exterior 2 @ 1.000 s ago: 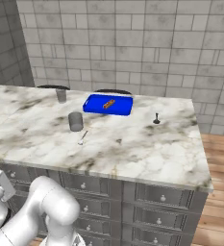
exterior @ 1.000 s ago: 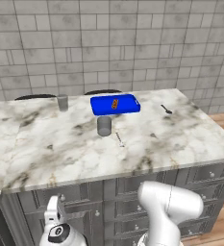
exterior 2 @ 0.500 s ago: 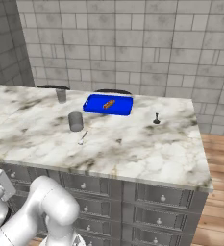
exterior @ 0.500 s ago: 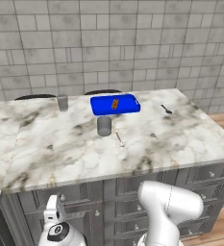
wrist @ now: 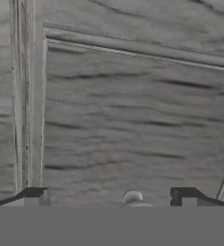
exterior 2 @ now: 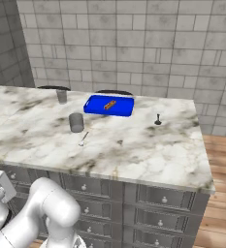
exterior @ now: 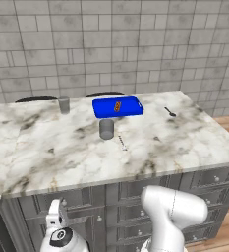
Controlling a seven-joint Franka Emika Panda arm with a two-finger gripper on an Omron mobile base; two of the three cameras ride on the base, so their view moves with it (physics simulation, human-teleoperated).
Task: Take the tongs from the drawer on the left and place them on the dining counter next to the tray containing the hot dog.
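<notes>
My gripper (wrist: 111,198) stands open, right up against the panelled dark-grey front of the drawer (wrist: 132,125). The drawer's small round silver knob (wrist: 132,196) sits between the two fingertips (wrist: 34,194). The drawer is shut, and the tongs are hidden. In the left base view the gripper (exterior: 55,210) is low down against the cabinet front, under the left part of the dining counter (exterior: 62,152). At the counter's back lies the blue tray (exterior: 117,107) (exterior 2: 108,105) holding the hot dog (exterior: 117,105) (exterior 2: 109,103).
A grey cup (exterior: 106,129) stands in front of the tray and a second cup (exterior: 63,105) at the back left. A small dark spoon (exterior: 170,111) lies to the right and a tiny thin utensil (exterior: 122,142) near the middle. Narrower grey drawers (exterior 2: 163,196) line the cabinet.
</notes>
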